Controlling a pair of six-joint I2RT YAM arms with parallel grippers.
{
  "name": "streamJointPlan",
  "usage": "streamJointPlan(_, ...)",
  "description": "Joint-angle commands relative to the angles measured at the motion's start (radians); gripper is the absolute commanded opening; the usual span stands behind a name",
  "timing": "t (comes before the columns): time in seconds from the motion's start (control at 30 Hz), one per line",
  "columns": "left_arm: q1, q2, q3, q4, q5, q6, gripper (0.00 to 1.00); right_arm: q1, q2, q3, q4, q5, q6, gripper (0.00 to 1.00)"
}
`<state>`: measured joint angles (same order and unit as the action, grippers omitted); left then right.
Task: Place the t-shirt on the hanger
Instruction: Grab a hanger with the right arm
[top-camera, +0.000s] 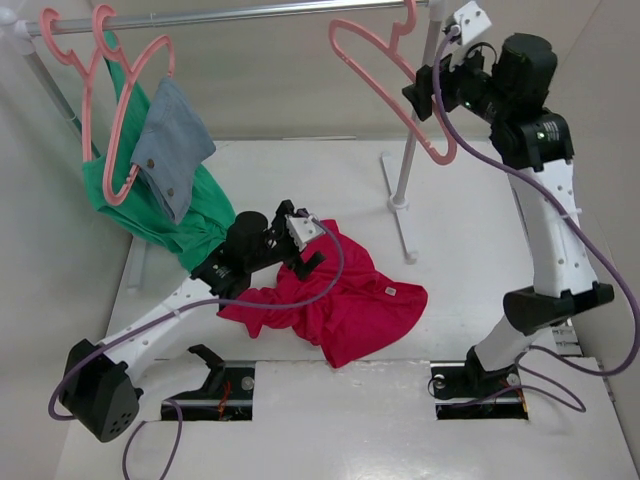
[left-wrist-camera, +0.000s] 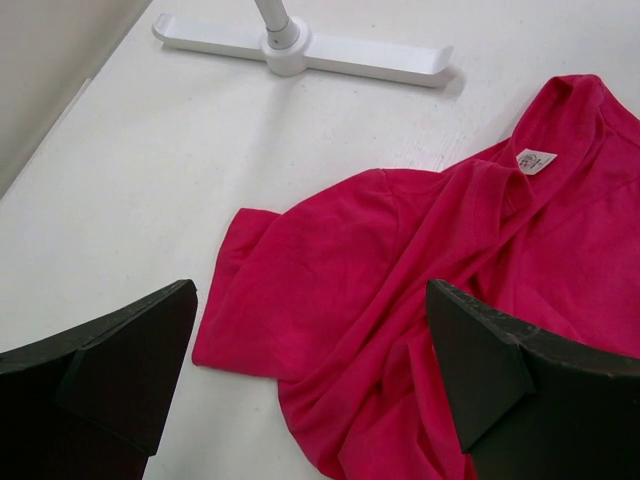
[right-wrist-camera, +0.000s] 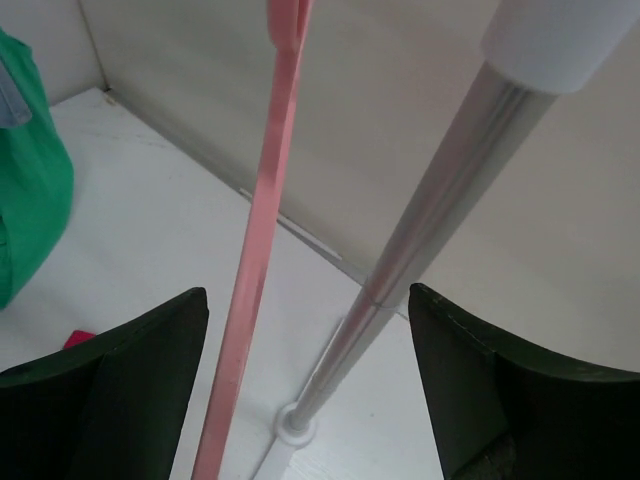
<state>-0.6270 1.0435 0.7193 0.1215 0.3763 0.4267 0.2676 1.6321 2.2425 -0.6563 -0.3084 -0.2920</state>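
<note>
The crimson t-shirt (top-camera: 345, 300) lies crumpled on the white table, its white neck label (top-camera: 390, 291) facing up. My left gripper (top-camera: 306, 250) hovers well above the shirt with its jaws wide open and empty. In the left wrist view the t-shirt (left-wrist-camera: 400, 300) fills the space between the fingers (left-wrist-camera: 120, 370), and the label (left-wrist-camera: 536, 161) is at the upper right. The empty pink hanger (top-camera: 385, 75) hangs from the rail at the upper right. My right gripper (top-camera: 418, 100) is open around one hanger arm (right-wrist-camera: 258, 280), which runs close to its left finger (right-wrist-camera: 120, 400).
A green garment (top-camera: 165, 215) and a grey-blue buttoned garment (top-camera: 172, 150) hang on pink hangers (top-camera: 120, 150) at the left of the steel rail (top-camera: 250, 15). The rack's pole (top-camera: 410, 150) and white foot (top-camera: 402, 215) stand just behind the shirt. The pole (right-wrist-camera: 420, 230) stands beyond the right fingers.
</note>
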Motion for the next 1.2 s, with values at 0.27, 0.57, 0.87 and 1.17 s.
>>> streamJointPlan(0.27, -0.004, -0.057, -0.054, 0.072, -0.008, -0.026, 0.98, 0.005, -0.034, -0.096, 0.122, -0.072, 0.042, 0.28)
streamJointPlan(0.57, -0.004, -0.057, -0.063, 0.081, -0.017, -0.026, 0.98, 0.015, -0.064, -0.173, 0.152, -0.070, 0.042, 0.00)
streamJointPlan(0.87, -0.004, -0.048, -0.063, 0.090, -0.027, -0.037, 0.98, 0.051, -0.074, -0.104, 0.214, -0.118, 0.042, 0.00)
streamJointPlan(1.17, -0.004, -0.039, -0.063, 0.058, 0.019, -0.003, 0.77, 0.123, -0.133, -0.118, 0.288, -0.109, 0.033, 0.00)
